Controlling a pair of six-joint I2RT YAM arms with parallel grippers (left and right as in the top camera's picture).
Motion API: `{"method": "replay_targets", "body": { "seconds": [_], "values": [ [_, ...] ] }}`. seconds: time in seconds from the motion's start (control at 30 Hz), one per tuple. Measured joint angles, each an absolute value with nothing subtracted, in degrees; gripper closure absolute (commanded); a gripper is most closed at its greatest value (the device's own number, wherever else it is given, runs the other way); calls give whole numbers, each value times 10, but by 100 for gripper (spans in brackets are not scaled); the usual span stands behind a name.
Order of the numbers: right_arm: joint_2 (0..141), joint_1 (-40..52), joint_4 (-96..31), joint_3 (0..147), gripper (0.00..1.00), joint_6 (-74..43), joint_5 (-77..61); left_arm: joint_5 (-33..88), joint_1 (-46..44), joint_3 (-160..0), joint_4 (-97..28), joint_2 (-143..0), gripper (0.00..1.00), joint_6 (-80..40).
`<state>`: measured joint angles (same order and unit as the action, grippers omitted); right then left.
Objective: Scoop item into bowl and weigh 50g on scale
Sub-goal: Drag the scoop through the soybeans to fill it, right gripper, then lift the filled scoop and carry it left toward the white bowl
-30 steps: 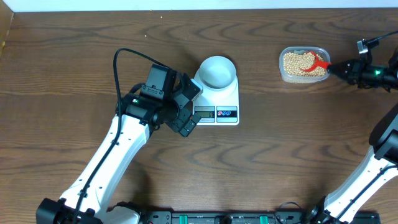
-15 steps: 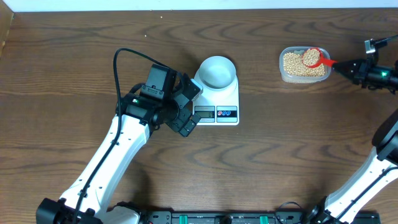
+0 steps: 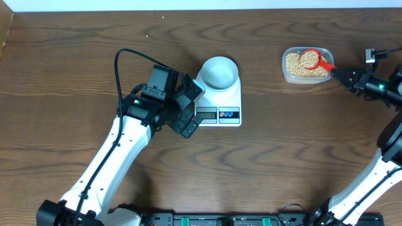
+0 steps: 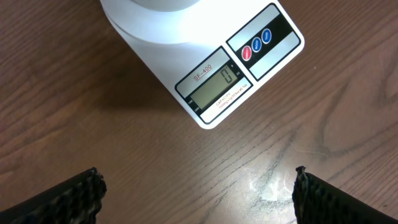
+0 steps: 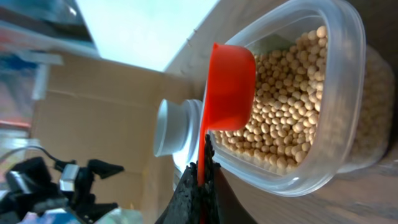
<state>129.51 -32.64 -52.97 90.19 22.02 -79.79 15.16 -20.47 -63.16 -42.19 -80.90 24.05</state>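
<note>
While the scale [image 3: 220, 103] lies flat on the brown wooden table [image 3: 75, 50] with its display edge toward the robot, the bowl [image 3: 219, 71] sits on the scale's far half, covering most of the platform. The display [image 4: 217, 87] reads a single zero, and the round buttons [image 4: 256, 43] stand in a dark strip just beside it. The left gripper [image 3: 191, 108] hovers at the scale's left edge by the display corner, its jaws spread wide and holding nothing. In the left wrist view the two dark fingertips [image 4: 68, 196] sit at the bottom corners, with bare table between them and the scale just beyond them, not touched. The beans [image 3: 301, 66] are well to the right of the scale, heaped in a clear plastic tub [image 3: 286, 74] that stands apart from both scale and bowl. The right gripper [image 3: 342, 73] is farther right again, just past the tub's far side from the scale, its jaws clamped tight on the thin handle of a red scoop [image 3: 309, 58]. The scoop's cup lies over the tub, and tan grains show inside its red rim from overhead. The right wrist view shows only the cup's back above the beans, so whether it touches the heap cannot be told.
</note>
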Motion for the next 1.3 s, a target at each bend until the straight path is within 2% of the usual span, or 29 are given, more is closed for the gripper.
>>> {"method": "replay_targets", "body": {
  "seconds": [0.47, 0.8, 1.3],
  "values": [
    [1303, -330, -490, 880, 99, 211, -858, 152, -205, -632, -422, -809, 2, 241],
    [1303, -322, -446, 880, 99, 115, -866, 152, -205, -632, -422, -809, 2, 241],
    [1304, -203, -343, 920, 99, -34, -866, 152, -205, -632, -422, -809, 2, 241]
  ]
}}
